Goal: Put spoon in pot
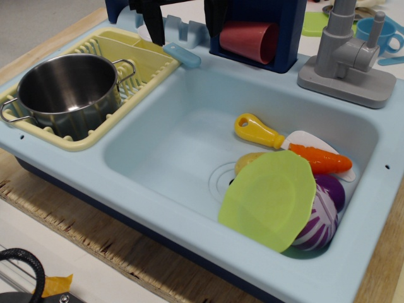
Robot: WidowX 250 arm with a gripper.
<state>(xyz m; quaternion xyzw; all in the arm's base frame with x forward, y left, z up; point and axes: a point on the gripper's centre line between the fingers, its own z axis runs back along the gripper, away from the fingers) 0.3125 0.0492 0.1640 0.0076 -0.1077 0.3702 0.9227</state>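
The spoon (182,55) lies slanted, rounded end toward the basin; the gripper (180,19), seemingly released, hangs above.

- The pot (68,88) is looking like shiny metal.
- The spoon (182,55) is looking like smooth plastic.
- The sink (170,136) is looking like smooth, matt plastic.

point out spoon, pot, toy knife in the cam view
spoon (182,55): main camera view, on its flat light-blue end at the sink's back rim.
pot (69,79): main camera view, on its inner steel wall.
toy knife (255,130): main camera view, on its yellow handle.
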